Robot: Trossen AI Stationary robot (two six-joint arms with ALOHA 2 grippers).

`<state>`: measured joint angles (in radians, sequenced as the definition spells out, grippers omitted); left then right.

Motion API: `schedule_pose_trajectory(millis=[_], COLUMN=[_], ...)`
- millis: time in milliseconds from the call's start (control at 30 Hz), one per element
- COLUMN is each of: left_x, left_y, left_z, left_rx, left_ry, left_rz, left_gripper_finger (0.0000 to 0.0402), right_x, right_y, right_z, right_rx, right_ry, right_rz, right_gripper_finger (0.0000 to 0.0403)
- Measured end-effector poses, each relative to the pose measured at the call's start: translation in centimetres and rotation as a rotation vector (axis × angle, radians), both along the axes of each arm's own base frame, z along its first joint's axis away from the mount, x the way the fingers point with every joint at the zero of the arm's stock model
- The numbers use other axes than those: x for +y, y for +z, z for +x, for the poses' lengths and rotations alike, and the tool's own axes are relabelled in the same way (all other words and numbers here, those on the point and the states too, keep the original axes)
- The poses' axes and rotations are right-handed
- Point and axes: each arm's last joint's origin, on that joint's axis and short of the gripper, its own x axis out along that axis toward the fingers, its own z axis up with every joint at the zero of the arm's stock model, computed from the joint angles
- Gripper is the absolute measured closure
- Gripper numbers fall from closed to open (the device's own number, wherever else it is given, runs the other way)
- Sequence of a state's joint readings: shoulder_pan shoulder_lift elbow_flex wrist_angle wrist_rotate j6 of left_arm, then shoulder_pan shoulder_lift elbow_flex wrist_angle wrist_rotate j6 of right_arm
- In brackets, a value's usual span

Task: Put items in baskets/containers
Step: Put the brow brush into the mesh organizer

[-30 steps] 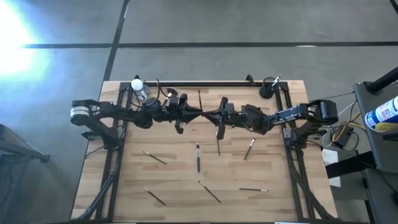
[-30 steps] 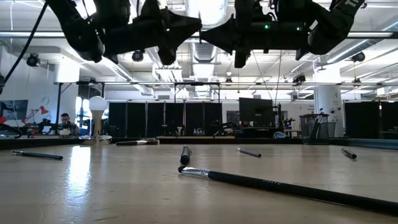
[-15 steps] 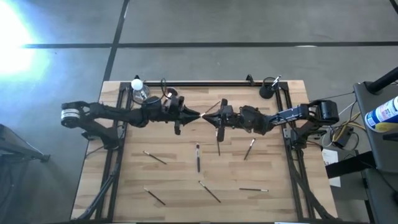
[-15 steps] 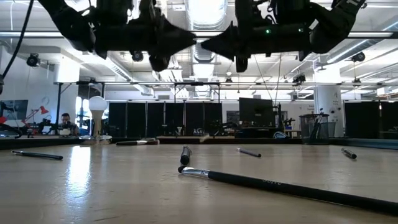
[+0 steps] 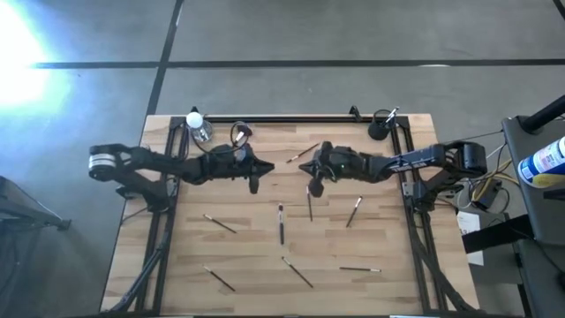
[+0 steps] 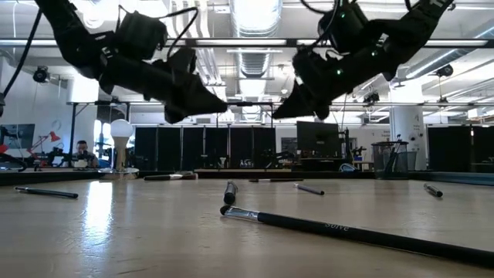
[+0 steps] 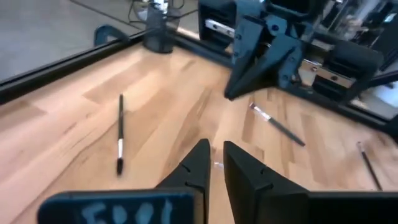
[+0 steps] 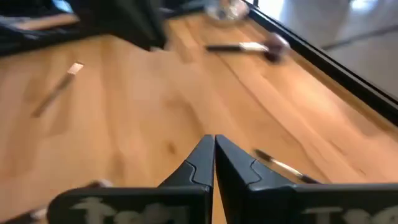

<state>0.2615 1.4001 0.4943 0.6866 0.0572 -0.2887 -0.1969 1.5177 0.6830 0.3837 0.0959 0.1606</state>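
A small black cup (image 5: 380, 130) stands at the far right corner of the wooden table (image 5: 238, 256), just inside the black frame rail, with a pale-tipped brush or two sticking up out of it; how many it holds is too small to tell. In the low view it shows as a dark cup (image 6: 389, 161) with thin stems rising above its rim. Most of the brushes lie loose on the wood: one short brush (image 5: 303, 152) lies between the two grippers, another brush (image 5: 281, 223) lies near the middle, and others are scattered toward the near edge. A long thin brush (image 6: 340, 228) lies closest to the low camera. The left gripper (image 5: 268, 165) hovers above the table left of centre, its fingers (image 7: 198, 167) a narrow gap apart with nothing between them. The right gripper (image 5: 311, 166) hangs right of centre, facing the left one, its fingers (image 8: 200, 163) clenched together on nothing. A clear container with a white round-headed item standing in it is at the far left corner.
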Motion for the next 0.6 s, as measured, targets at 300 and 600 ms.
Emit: schedule_pose_trajectory(millis=[300, 600], left_x=[3.4, 6.4], left_y=[-1.7, -4.4], left_z=[2.8, 6.9], left_rx=[0.313, 0.350], left_ry=[0.088, 0.067], left_rz=[-0.012, -0.009], left_gripper_finger=[0.0354, 0.0317], right_x=[-1.7, -1.7], right_y=[-0.1, 0.0], right_z=[-0.4, -0.3], right_rx=[0.054, 0.058], right_ry=[-0.037, -0.032], right_rz=[0.020, 0.020], right_gripper_finger=[0.0346, 0.0313])
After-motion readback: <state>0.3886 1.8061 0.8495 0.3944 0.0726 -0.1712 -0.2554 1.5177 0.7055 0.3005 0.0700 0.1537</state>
